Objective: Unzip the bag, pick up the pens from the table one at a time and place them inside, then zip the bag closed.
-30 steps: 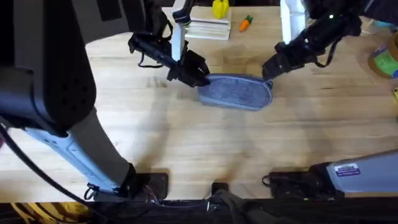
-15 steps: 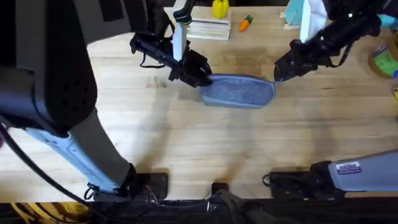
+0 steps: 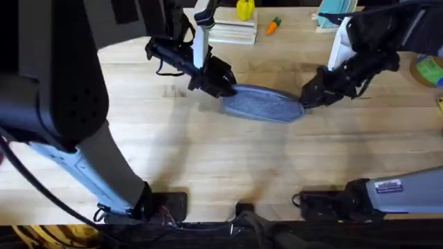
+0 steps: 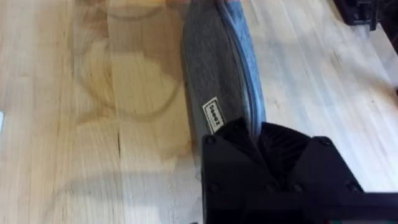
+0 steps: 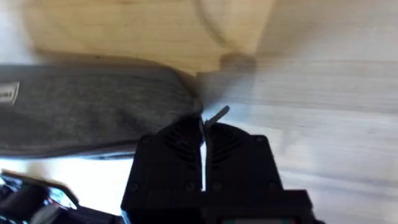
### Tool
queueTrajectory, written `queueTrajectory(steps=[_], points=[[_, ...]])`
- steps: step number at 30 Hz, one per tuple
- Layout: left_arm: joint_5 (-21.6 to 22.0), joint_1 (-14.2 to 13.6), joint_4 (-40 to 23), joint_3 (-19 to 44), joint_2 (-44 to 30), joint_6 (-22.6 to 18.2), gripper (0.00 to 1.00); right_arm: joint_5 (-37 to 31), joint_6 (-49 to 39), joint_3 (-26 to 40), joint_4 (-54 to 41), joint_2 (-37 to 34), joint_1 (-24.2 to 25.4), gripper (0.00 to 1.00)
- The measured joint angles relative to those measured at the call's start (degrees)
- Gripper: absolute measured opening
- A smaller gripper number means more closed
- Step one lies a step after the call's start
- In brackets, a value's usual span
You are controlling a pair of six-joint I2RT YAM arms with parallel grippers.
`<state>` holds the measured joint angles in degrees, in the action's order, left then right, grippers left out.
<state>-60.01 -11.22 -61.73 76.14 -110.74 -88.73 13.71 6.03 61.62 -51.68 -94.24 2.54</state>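
At mid-tabletop [image 3: 208, 159], toward the far side, the blue-grey pencil pouch [image 3: 263, 104] lies flat with one arm at each end. Left end effector [image 3: 223, 86] is clamped on the pouch's left end; in the left wrist view its black fingers [image 4: 245, 134] pinch the fabric just past the small white label [image 4: 213, 116], the zipper seam [image 4: 245, 81] running away along the pouch's edge. Right end effector [image 3: 308, 97] sits at the pouch's right end. In the right wrist view its jaws are pressed together, only a thin slit between them, with a small metal tab, likely the zipper pull [image 5: 216, 116], sticking out at the tip. Whether the tab is really gripped or just touching, cannot tell for sure.

No pens visible on the tabletop in these views. A carrot toy [image 3: 274, 25] and a yellow object [image 3: 244, 9] sit at the far edge, well apart from the pouch.

Judgement: the step in hand is a zipper pull, and whether the zip is open or closed can't be read. To do it well:
- left arm should keep a firm anchor so the pouch does not slide
- right arm should travel straight along the seam line, low and parallel to the tabletop
- pull slowly; a small tab slips out easily
- if the pouch bunches or lifts, re-tension before continuing
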Motion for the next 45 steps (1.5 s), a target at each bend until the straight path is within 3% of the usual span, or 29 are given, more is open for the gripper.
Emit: queueTrajectory(steps=[10,18,20,25,26,40,41,45], points=[[0.26,-0.07,0.02,0.00,0.00,0.00,0.042,1.03,5.94,-1.98,0.72,0.51,1.34,0.033],[0.90,0.05,0.24,0.00,0.00,0.02,0.042,-1.51,2.31,4.63,-5.71,5.08,1.45,0.059],[1.07,0.20,0.20,0.00,0.00,0.02,0.042,-3.27,1.30,7.52,-7.71,7.35,1.53,0.169],[2.74,1.45,0.22,0.00,0.00,0.00,0.042,-6.01,-0.68,13.77,-9.92,13.70,3.17,0.880],[2.89,1.62,0.22,0.00,0.00,0.00,0.042,-6.03,-1.36,14.55,-10.08,15.03,3.15,0.969],[3.26,1.73,0.24,0.00,0.00,0.00,0.042,-6.03,-6.53,15.44,-11.09,30.52,3.15,0.998],[3.26,1.73,0.26,0.00,0.00,-0.16,0.082,-6.01,-6.96,15.44,-11.17,31.56,3.15,0.997],[2.53,1.75,0.00,0.00,0.00,0.00,0.685,-6.03,-7.92,15.44,-11.37,34.23,3.15,0.998]])
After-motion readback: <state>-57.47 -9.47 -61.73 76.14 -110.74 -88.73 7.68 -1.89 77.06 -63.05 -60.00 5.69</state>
